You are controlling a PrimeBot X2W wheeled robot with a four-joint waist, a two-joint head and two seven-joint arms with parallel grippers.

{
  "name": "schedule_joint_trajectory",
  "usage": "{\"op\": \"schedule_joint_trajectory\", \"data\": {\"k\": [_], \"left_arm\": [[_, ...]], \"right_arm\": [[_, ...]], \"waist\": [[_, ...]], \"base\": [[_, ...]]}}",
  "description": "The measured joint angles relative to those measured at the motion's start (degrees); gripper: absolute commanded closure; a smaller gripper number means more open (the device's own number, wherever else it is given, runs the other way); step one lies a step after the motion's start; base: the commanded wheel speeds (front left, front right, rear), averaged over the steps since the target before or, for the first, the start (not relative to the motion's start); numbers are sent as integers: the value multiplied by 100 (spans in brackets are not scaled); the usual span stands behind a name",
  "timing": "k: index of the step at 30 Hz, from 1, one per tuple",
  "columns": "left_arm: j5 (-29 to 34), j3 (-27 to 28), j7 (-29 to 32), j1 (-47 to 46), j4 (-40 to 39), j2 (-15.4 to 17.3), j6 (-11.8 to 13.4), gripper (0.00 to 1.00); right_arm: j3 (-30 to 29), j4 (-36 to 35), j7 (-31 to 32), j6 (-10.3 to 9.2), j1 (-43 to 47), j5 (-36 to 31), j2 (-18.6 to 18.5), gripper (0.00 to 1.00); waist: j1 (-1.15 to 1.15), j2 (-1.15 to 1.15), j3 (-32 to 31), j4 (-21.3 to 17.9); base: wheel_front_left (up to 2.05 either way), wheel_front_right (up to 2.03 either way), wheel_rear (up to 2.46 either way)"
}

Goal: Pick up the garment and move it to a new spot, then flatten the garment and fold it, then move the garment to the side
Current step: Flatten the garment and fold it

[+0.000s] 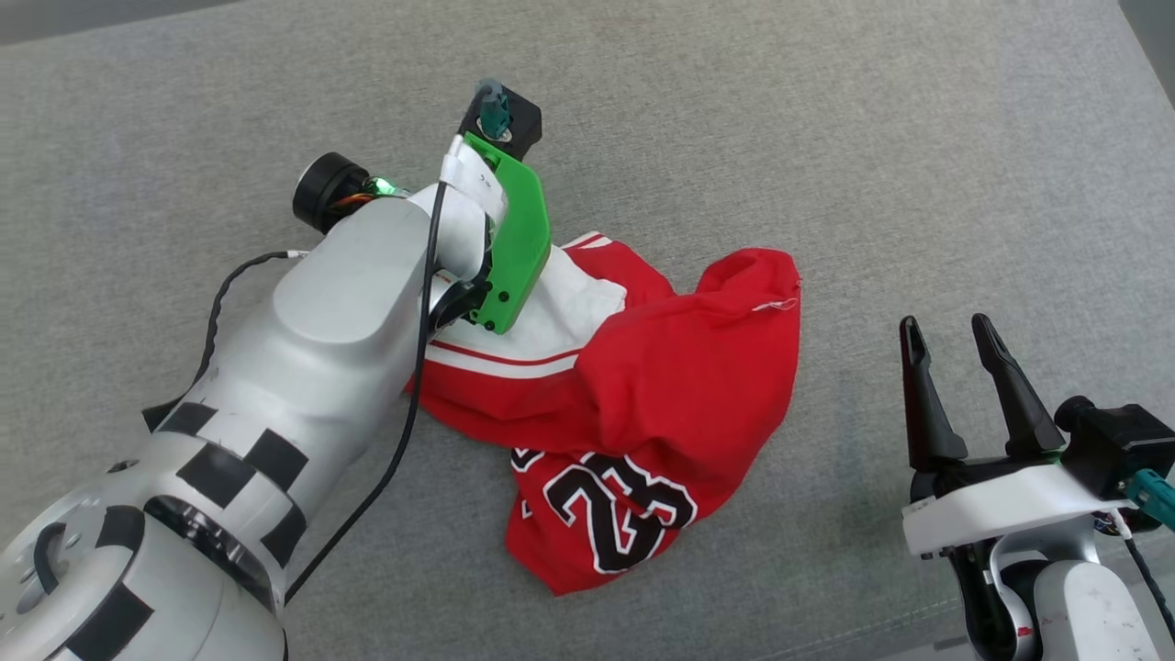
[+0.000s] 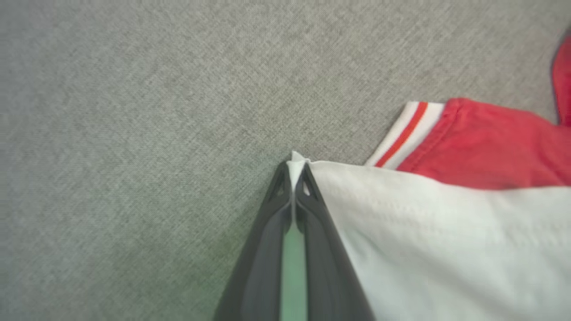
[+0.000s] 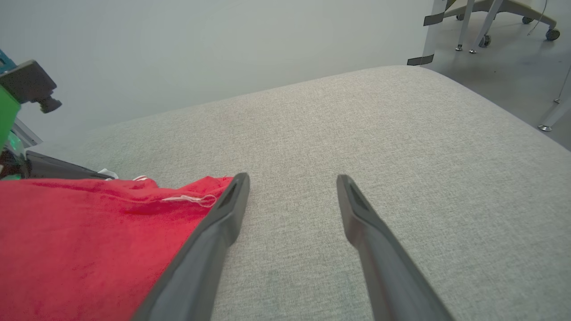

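On the grey padded surface (image 1: 826, 138) the garment (image 1: 643, 386) lies crumpled in front of me, its "23" facing up. My left end effector (image 2: 295, 167) is pinched together on a corner of the white sleeve (image 2: 424, 232). My right end effector (image 1: 945, 321) rests to the garment's right, fingers apart.

A black, white-outlined "23" (image 1: 617, 512) stands on the crumpled red jersey with white sleeves (image 1: 679, 386). Creased lettering (image 1: 525, 459) beside it is unreadable.

Red, white-sleeved garment (image 1: 661, 367); plain grey upholstery (image 1: 826, 138).
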Motion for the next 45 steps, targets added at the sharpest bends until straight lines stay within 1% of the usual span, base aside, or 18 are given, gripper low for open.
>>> {"op": "schedule_joint_trajectory", "data": {"k": [4, 8, 12, 15, 18, 23, 25, 31, 34, 38, 41, 44, 45], "left_arm": [[-127, -63, -345, 2, -44, 35, -2, 100], [-213, 33, -808, -38, -87, 350, -2, 100], [-326, 286, -1260, -116, -209, 675, 0, 100], [-481, 505, -1522, -85, -372, 967, 103, 100], [-634, 748, -1796, 149, -597, 1316, 274, 100], [-966, 1072, -2230, 1154, -1169, 1892, 692, 100], [-1092, 1173, -2348, 1607, -1451, 2068, 859, 100], [-1594, 1506, -2689, 3098, -2416, 2512, 1492, 100], [-1869, 1674, -2871, 3861, -2867, 2655, 1789, 100], [-2342, 1884, -3082, 4882, -3368, 2698, 2135, 100], [-2550, 2008, -3270, 5446, -3604, 2699, 2292, 100], [-2686, 2063, -3420, 5734, -3767, 2688, 2375, 100], [-2686, 2070, -3473, 5770, -3823, 2677, 2377, 98]], "right_arm": [[-74, -4, 3, 0, 2, 0, -1, 0], [-159, -24, 60, 0, 19, -2, 1, 0], [-258, -71, 114, 0, 60, -2, 0, 0], [-310, -121, 155, 0, 165, -2, -1, 0], [-337, -147, 189, 0, 203, -3, 0, 0], [-422, -176, 241, 0, 302, -3, 2, 0], [-474, -199, 255, 0, 364, -3, 1, 0], [-526, -205, 375, 0, 509, -24, 1, 0], [-539, -213, 416, 0, 541, -57, 0, 0], [-545, -220, 483, 0, 670, -62, 1, 0], [-557, -226, 516, 0, 738, -62, 2, 0], [-572, -244, 559, 0, 743, -62, 1, 0], [-578, -254, 566, 0, 748, -63, 2, 0]], "waist": [[0, 0, -89, 139], [0, 0, -220, 304], [0, 0, -370, 472], [0, 0, -478, 594], [0, 0, -584, 694], [0, 0, -762, 826], [0, 0, -815, 883], [0, 0, -1023, 1040], [-1, 0, -1144, 1092], [-1, 0, -1311, 1140], [-1, 0, -1408, 1171], [-1, 0, -1467, 1206], [-1, 0, -1479, 1216]], "base": [[0, 0, 0], [0, 0, 0], [0, 0, 0], [0, 0, 0], [0, 0, 0], [0, 0, 0], [0, 0, 0], [0, 0, 0], [0, 0, 0], [0, 0, 0], [0, 0, 0], [0, 0, 0], [0, 0, 0]]}}
